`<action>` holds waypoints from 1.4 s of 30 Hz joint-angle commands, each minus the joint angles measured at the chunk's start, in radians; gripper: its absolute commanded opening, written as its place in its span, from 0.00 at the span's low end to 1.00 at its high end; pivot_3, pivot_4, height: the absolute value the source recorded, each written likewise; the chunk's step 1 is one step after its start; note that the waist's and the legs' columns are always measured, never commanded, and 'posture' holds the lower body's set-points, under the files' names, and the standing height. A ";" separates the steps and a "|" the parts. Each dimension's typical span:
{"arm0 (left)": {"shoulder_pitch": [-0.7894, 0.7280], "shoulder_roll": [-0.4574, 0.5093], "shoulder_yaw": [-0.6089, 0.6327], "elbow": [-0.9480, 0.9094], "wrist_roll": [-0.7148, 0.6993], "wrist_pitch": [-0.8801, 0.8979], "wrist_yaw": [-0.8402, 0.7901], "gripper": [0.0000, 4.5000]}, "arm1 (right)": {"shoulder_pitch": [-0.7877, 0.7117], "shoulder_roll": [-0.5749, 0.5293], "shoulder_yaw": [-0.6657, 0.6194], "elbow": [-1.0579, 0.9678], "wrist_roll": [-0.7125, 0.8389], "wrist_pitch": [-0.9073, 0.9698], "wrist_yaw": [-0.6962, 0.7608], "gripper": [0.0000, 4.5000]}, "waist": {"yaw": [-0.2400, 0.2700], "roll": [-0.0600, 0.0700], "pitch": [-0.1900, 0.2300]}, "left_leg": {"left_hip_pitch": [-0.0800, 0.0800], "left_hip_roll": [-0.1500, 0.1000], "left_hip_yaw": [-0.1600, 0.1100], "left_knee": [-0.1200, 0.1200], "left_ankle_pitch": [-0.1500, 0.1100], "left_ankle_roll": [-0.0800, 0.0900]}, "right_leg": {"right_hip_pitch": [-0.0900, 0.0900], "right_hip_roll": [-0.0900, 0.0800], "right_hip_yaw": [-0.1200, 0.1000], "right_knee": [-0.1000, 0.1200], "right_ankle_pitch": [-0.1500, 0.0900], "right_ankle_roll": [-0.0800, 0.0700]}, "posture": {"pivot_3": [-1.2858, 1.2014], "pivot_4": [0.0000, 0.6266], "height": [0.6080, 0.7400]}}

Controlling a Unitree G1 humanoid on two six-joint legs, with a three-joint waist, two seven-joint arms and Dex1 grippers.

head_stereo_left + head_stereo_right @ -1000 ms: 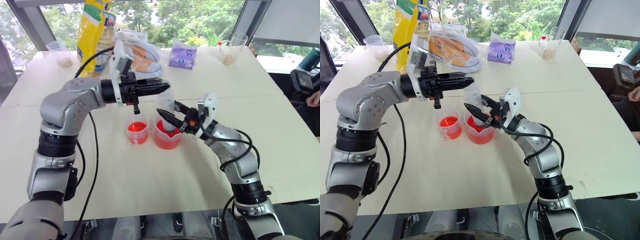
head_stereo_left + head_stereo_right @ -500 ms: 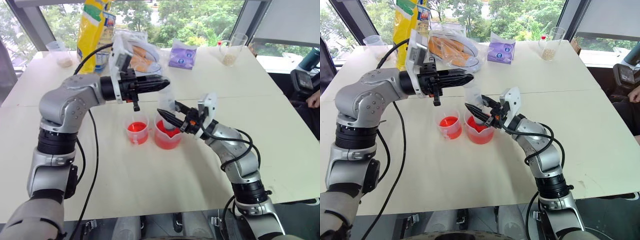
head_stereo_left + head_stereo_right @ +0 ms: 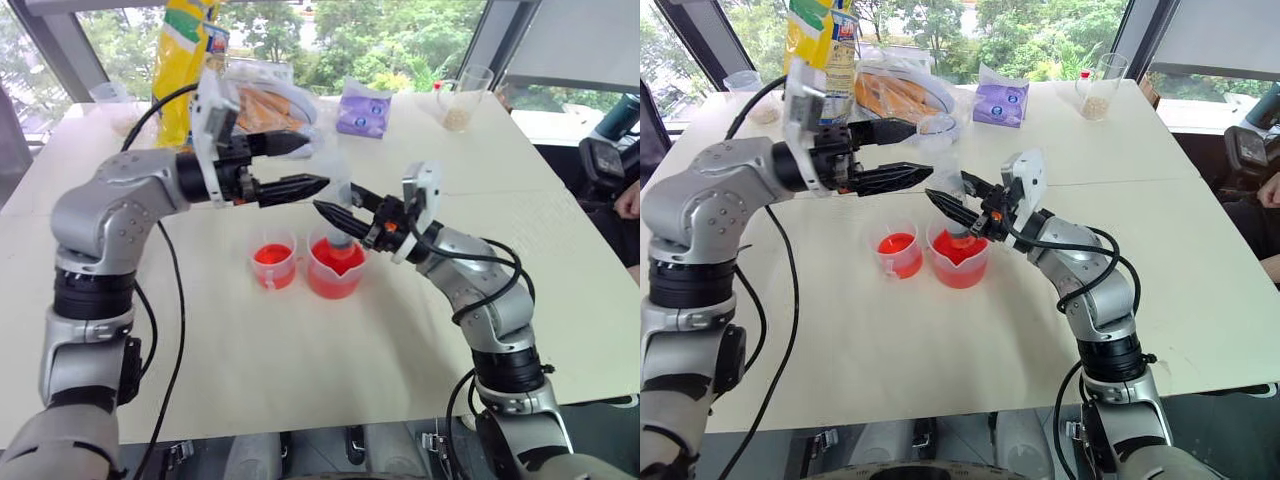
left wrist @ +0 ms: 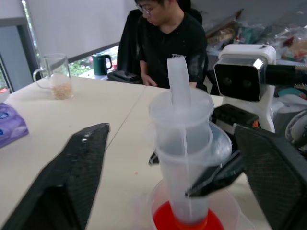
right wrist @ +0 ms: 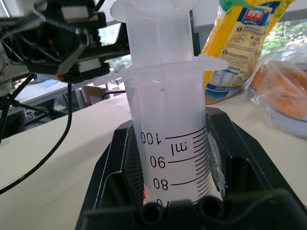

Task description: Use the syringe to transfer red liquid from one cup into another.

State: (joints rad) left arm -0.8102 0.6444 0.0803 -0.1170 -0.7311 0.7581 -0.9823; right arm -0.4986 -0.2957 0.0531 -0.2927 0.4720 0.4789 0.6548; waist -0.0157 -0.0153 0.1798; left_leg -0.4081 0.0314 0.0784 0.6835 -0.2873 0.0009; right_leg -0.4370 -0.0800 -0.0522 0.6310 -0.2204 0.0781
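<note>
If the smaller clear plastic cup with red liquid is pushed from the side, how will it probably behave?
The smaller, narrower clear plastic cup looks thin-walled and is about half full of bright red liquid, so it is probably light and would slide on the smooth white table. A high push might tip it and spill.

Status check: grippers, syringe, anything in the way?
Left gripper open, beside the plunger. Right gripper shut on syringe, upright, tip in the beaker of red liquid. Small cup alongside, nothing in the way.
</note>
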 commanded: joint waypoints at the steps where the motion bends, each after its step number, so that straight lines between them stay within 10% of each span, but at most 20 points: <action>1: 0.007 0.066 0.112 -0.025 -0.044 0.007 -0.007 0.93 | -0.063 -0.002 -0.035 -0.049 0.039 0.008 -0.013 0.31 | 0.000 0.000 0.000 | 0.000 0.000 0.000 0.000 0.000 0.000 | 0.000 0.000 0.000 0.000 0.000 0.000 | 0.52 0.24 1.00; 12: 0.039 0.209 0.259 -0.009 -0.102 0.040 0.005 0.93 | -0.341 0.127 -0.004 0.128 0.109 0.015 0.004 0.31 | -0.001 0.000 0.000 | 0.000 0.000 0.000 0.000 0.000 0.000 | 0.000 0.000 0.000 0.000 0.000 0.000 | 0.52 0.24 1.00; 37: -0.018 0.178 0.184 -0.060 -0.151 0.082 0.123 0.93 | -0.241 0.252 0.129 0.310 -0.038 -0.161 0.105 0.31 | -0.001 0.000 0.000 | 0.000 0.000 0.000 0.000 0.001 -0.001 | 0.000 -0.001 0.000 0.001 0.000 0.000 | 0.52 0.24 1.00; 42: -0.014 0.166 0.175 -0.059 -0.141 0.079 0.125 0.54 | -0.241 0.254 0.126 0.312 -0.043 -0.163 0.105 0.31 | -0.003 0.000 0.000 | 0.000 0.000 0.000 0.000 0.001 -0.001 | 0.000 0.000 0.000 0.001 0.000 0.000 | 0.52 0.24 1.00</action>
State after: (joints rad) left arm -0.8079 0.8072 0.2445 -0.1625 -0.8723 0.8562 -0.8541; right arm -0.7311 -0.0563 0.1890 0.0341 0.4207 0.3378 0.7551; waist -0.0183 -0.0154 0.1799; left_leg -0.4081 0.0315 0.0786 0.6833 -0.2866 -0.0004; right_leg -0.4375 -0.0803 -0.0524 0.6319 -0.2204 0.0780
